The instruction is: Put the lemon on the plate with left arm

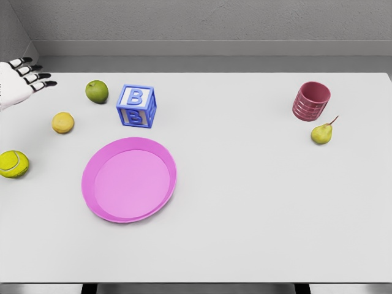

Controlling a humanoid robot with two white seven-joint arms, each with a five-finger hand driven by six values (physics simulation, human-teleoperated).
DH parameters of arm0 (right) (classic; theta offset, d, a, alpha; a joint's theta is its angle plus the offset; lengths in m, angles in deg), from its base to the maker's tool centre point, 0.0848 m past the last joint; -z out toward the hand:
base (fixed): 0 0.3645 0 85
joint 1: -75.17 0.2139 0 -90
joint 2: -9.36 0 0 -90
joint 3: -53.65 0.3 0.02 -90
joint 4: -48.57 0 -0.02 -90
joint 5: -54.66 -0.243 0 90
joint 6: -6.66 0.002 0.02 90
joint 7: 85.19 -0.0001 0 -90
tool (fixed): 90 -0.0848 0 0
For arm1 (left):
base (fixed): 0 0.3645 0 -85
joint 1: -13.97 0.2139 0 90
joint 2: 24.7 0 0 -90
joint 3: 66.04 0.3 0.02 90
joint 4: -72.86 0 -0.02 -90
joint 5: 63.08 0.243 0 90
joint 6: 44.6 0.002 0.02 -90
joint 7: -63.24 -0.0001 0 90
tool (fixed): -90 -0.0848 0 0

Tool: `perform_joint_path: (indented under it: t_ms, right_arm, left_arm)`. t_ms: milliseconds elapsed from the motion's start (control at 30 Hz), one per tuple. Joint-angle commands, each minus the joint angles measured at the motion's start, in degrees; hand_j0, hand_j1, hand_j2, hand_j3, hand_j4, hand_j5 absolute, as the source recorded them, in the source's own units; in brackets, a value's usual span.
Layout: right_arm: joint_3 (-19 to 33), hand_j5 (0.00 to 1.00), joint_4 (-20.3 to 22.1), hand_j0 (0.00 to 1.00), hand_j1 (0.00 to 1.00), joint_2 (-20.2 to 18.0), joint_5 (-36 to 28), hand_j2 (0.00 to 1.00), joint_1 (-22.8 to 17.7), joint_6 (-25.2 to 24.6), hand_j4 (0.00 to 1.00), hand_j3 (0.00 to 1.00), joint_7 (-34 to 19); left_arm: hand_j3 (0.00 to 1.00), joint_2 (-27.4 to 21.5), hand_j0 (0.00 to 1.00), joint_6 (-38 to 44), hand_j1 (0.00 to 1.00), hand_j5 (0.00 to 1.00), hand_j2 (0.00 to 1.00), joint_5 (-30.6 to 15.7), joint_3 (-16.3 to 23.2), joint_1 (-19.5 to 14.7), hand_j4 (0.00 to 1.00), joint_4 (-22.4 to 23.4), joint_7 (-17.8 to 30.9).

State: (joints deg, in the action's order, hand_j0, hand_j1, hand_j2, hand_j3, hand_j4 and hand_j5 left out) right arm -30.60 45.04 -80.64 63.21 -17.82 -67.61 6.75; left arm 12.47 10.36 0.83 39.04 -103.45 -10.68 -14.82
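- One white five-finger left hand (pixel 18 82) shows at the upper left edge; fingers spread, holding nothing; likely poised to reach
- small round yellow lemon (pixel 62 122) lies free on the white table (pixel 257 202), near the hand, between green apple (pixel 97 92) and yellow-green tennis ball (pixel 13 164)
- round pink plate (pixel 92 199) sits bare, near the lemon; short carry
- blue letter block (pixel 136 106) stands behind the plate; right arm unseen
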Motion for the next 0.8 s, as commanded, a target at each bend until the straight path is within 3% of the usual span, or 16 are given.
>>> perform_joint_path:
  t_ms: [0,100,167,233,767]
  right_arm:
    - [0.0,1.0,0.0,1.0,1.0,0.0,0.0,1.0,0.0,0.0,1.0,1.0,0.0]
    - [0.0,1.0,0.0,1.0,1.0,0.0,0.0,1.0,0.0,0.0,1.0,1.0,0.0]
    - [0.0,1.0,0.0,1.0,1.0,0.0,0.0,1.0,0.1,0.0,1.0,1.0,0.0]
    - [0.0,1.0,0.0,1.0,1.0,0.0,0.0,1.0,0.0,0.0,1.0,1.0,0.0]
    - [0.0,1.0,0.0,1.0,1.0,0.0,0.0,1.0,0.0,0.0,1.0,1.0,0.0]
  left_arm:
    - [1.0,2.2,1.0,0.0,1.0,1.0,1.0,-0.7,1.8,-0.4,1.0,1.4,0.1]
    - [1.0,3.7,1.0,0.0,1.0,1.0,1.0,-6.2,4.5,-2.9,1.0,5.7,0.8]
    - [1.0,4.5,1.0,0.0,1.0,1.0,1.0,-6.4,12.5,-8.0,1.0,9.0,0.8]
    - [1.0,5.2,1.0,0.0,1.0,1.0,1.0,-6.6,15.3,-9.7,1.0,10.2,0.8]
    - [1.0,4.6,1.0,0.0,1.0,1.0,1.0,-8.6,16.7,-9.5,1.0,10.4,0.7]
